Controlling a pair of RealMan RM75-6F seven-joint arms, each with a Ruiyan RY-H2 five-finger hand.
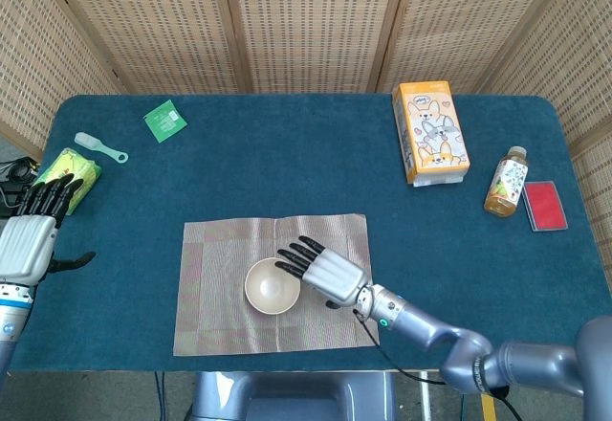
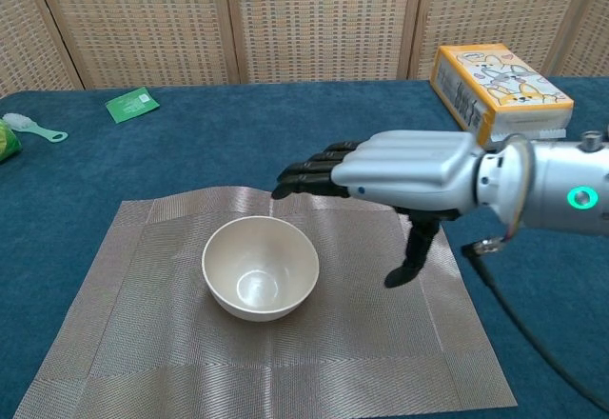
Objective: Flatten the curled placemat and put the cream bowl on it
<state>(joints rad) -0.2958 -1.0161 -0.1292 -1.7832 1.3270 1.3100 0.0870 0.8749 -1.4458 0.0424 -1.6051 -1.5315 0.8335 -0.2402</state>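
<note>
Cream round bowl [image 2: 260, 268] is sitting upright on flat woven beige placemat [image 2: 133, 276], just left of right hand [image 2: 404, 176], hovering with fingers spread, holding nothing.

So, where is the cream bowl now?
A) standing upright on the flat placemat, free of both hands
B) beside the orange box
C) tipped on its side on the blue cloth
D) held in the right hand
A: the cream bowl stands upright on the placemat, with the right hand open beside it, not touching.

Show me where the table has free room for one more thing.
Bare cloth lies between the green packet and the orange box, behind the placemat. The right edge is crowded: bottle, red case.
</note>
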